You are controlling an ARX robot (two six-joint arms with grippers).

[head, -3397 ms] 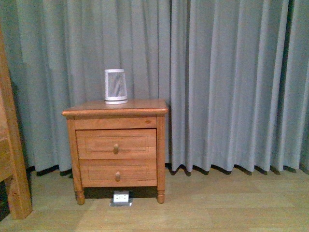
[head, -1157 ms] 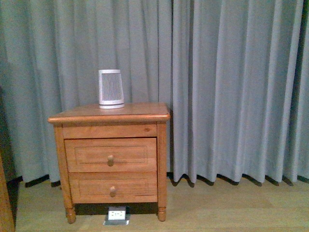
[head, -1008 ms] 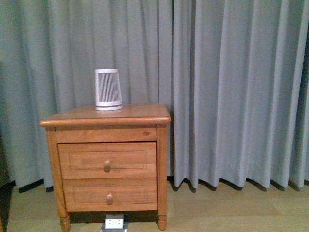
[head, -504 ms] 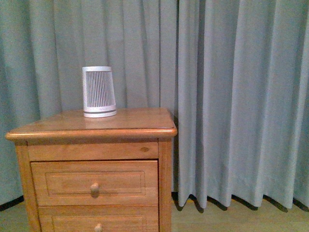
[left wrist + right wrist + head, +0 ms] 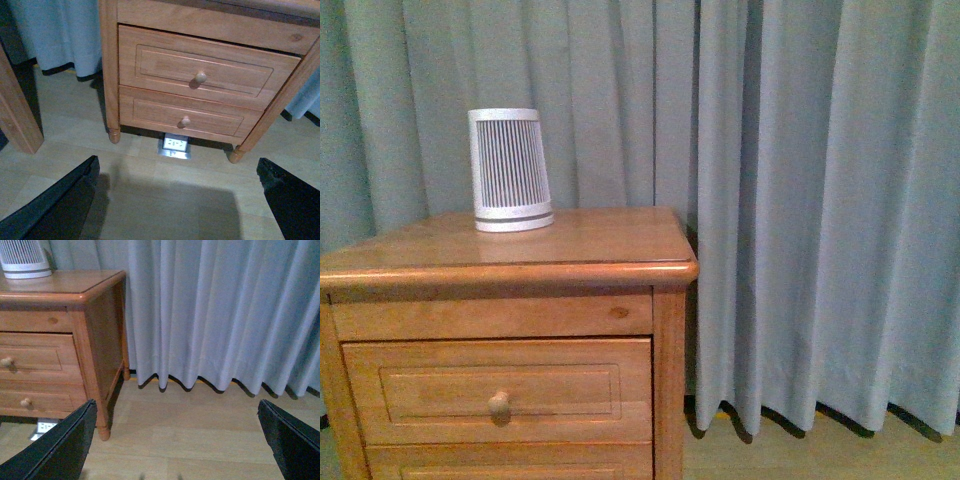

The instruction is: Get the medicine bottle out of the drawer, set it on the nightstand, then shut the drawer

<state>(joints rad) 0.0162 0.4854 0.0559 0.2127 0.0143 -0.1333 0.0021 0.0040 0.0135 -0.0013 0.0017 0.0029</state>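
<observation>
Orange-brown nightstand [image 5: 580, 235], upper drawer [image 5: 550, 390] shut

Seen from the front, the cabinet fills 8 o'clock, with the drawer's knob [image 5: 499, 405] at 7 o'clock. A white ribbed appliance [image 5: 510, 170] stands on top at 10 o'clock (grey curtain [image 5: 820, 200] behind). Both the left gripper [image 5: 176, 161] and right gripper [image 5: 176, 402] hang with fingers spread wide, gripping nothing. No view shows the medicine bottle.

Grey pleated curtain [image 5: 800, 200] (pale wood floor [image 5: 200, 430])

One nightstand [image 5: 605, 240], two drawers [image 5: 165, 60], one appliance [image 5: 510, 170]
</observation>
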